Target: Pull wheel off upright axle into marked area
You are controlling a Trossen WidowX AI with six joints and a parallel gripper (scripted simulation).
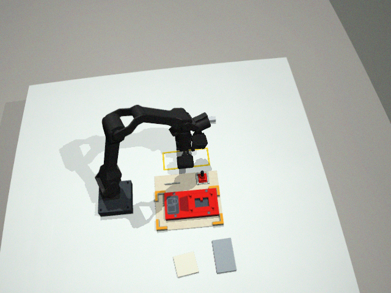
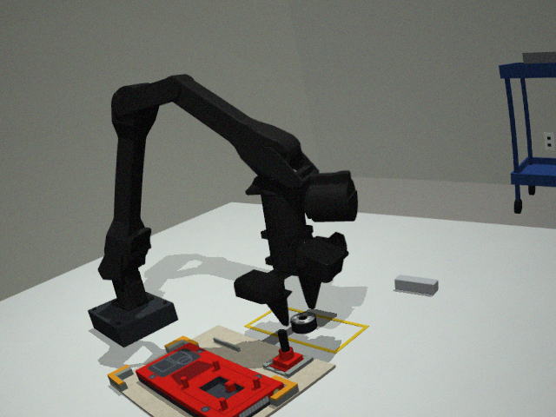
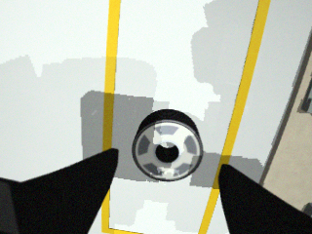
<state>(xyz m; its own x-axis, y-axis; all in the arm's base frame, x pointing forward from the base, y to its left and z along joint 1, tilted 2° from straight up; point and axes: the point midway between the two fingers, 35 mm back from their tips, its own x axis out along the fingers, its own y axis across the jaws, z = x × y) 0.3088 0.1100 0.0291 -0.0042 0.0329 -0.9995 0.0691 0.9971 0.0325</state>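
The wheel (image 2: 303, 321) (image 3: 165, 148), a black tyre with a grey spoked hub, lies flat on the table inside the yellow marked rectangle (image 1: 164, 161) (image 2: 340, 319) (image 3: 113, 49). My gripper (image 1: 184, 162) (image 2: 297, 314) (image 3: 169, 164) hangs just over it, open, one finger on each side. In the wrist view there is a gap between each fingertip and the tyre. The upright black axle (image 1: 201, 173) (image 2: 282, 339) stands bare on its red base, just in front of the rectangle. The gripper hides the wheel in the top view.
A red board (image 1: 190, 204) (image 2: 201, 381) lies on a beige mat (image 1: 160, 181) with orange corner brackets. A small grey block (image 2: 416, 284) (image 1: 213, 119) lies beyond the rectangle. A cream plate (image 1: 185, 264) and a grey plate (image 1: 223, 255) lie near the front. The arm's base (image 1: 115, 201) stands at the left.
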